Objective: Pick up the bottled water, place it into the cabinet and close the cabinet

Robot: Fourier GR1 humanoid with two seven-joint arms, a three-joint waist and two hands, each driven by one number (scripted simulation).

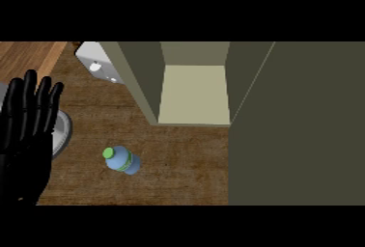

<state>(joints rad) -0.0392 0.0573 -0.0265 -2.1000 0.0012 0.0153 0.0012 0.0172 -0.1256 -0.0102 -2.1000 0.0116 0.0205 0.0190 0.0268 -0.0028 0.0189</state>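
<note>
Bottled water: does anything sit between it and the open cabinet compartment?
Nothing visible does. The bottled water stands upright on bare counter, below-left of the open cabinet. The door hangs open at the right, off that path.

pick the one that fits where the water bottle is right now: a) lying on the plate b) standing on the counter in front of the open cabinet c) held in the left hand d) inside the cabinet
b: the water bottle stands on the wooden counter, below and left of the open cabinet, apart from the open left hand.
</note>
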